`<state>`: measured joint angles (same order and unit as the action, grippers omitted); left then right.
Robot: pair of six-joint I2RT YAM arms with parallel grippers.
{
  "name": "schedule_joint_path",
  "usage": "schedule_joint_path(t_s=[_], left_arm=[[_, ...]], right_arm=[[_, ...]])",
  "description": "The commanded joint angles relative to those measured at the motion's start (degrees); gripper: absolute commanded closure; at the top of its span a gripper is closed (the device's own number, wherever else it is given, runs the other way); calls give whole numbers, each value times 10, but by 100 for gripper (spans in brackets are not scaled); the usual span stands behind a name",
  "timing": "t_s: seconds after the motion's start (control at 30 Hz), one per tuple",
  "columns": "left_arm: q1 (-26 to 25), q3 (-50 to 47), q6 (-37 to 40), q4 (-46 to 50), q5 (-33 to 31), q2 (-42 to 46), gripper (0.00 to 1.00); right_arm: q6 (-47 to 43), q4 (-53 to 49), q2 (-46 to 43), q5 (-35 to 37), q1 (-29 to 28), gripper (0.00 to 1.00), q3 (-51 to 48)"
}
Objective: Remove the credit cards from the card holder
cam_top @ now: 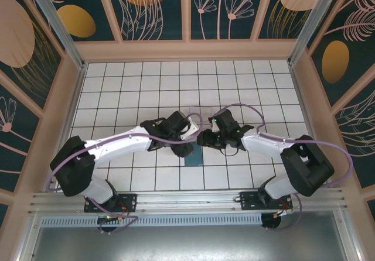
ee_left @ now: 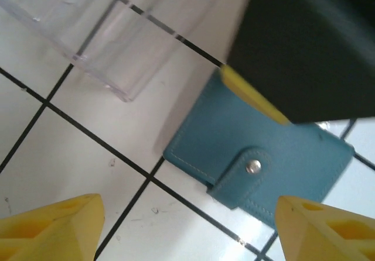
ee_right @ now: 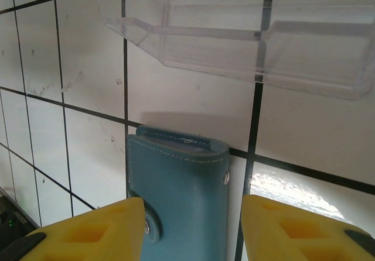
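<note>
The card holder [ee_left: 275, 155], a flat teal-blue wallet of smooth, leather-like material with pale stitching along its rounded edges, lies closed on the counter [ee_left: 76, 167], a white tiled surface with thin black grout lines and small scuffs. Its strap [ee_left: 240, 185] folds over the front and is fastened by a round silvery snap [ee_left: 252, 167]. The left fingers [ee_left: 53, 232], blocky yellow plastic with recessed pockets, stand wide apart and grip nothing. The wallet sits just ahead of them, nearer the one at the right of that view. The right fingers [ee_right: 88, 234], of the same yellow plastic, stand at a middling spread astride the wallet's narrow end. One is close against its side, while a sliver of tile shows between the other and the wallet. Seen from the left wrist, a right finger lies along the wallet's far edge, and the black body behind it covers that corner. Beyond both sets of fingertips lies a clear plastic tray [ee_right: 258, 50], thin-walled and glossy, just apart from the wallet.
</note>
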<state>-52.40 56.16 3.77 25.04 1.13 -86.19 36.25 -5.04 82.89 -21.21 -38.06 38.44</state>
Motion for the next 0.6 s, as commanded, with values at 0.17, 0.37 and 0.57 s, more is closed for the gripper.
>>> schedule_joint_path(t_s=[0.17,0.37,0.57], left_arm=[[2,-83,157,-114,74,64,26],[3,-118,195,-176,110,64,38],[2,-134,233,-209,114,64,46]], right_arm=[[-1,57,47,-2,-15,57,-15],[-8,74,75,-15,-19,63,-17],[-20,64,71,-17,-24,77,-20]])
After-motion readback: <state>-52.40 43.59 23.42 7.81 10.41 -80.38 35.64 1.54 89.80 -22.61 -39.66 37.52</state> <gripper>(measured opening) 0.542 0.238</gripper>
